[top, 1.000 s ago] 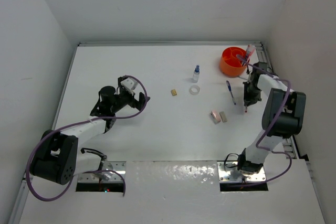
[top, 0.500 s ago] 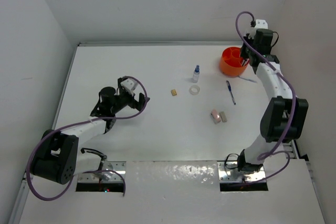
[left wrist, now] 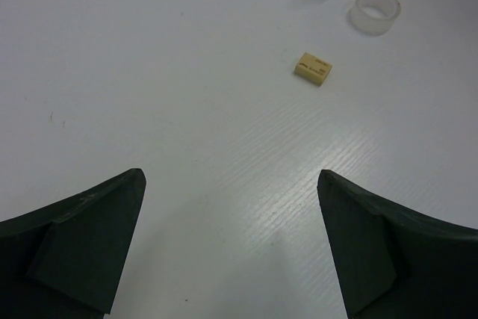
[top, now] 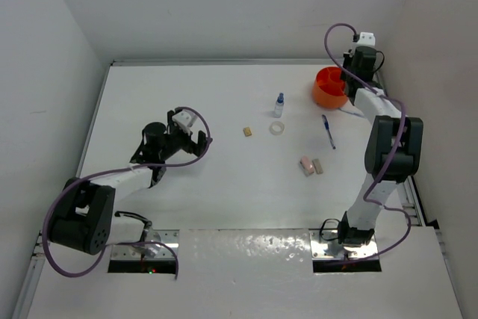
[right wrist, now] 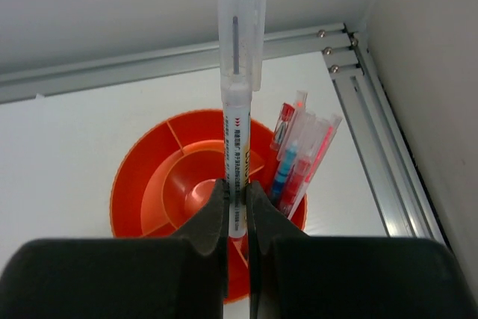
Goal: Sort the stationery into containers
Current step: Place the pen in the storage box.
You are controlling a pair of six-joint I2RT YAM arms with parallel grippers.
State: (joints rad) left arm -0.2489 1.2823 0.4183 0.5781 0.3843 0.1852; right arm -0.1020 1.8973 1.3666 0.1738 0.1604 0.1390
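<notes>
right claw (right wrist: 237, 207) pinches a clear-capped pen (right wrist: 237, 121) just above the orange tub (right wrist: 131, 177); left claw (left wrist: 231, 207), well apart from the tub, gapes wide over the counter (left wrist: 187, 72).

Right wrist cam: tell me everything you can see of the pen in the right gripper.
The pen is slim: white barrel with small red and dark print, clear plastic cap with a clip, a dark core showing through. It runs straight up the wrist view, pinched low on the barrel by the right gripper; its lower end shows between the fingers. The orange tub lies right behind it, other pens leaning in one compartment. Only the fingers seem to touch it.
</notes>
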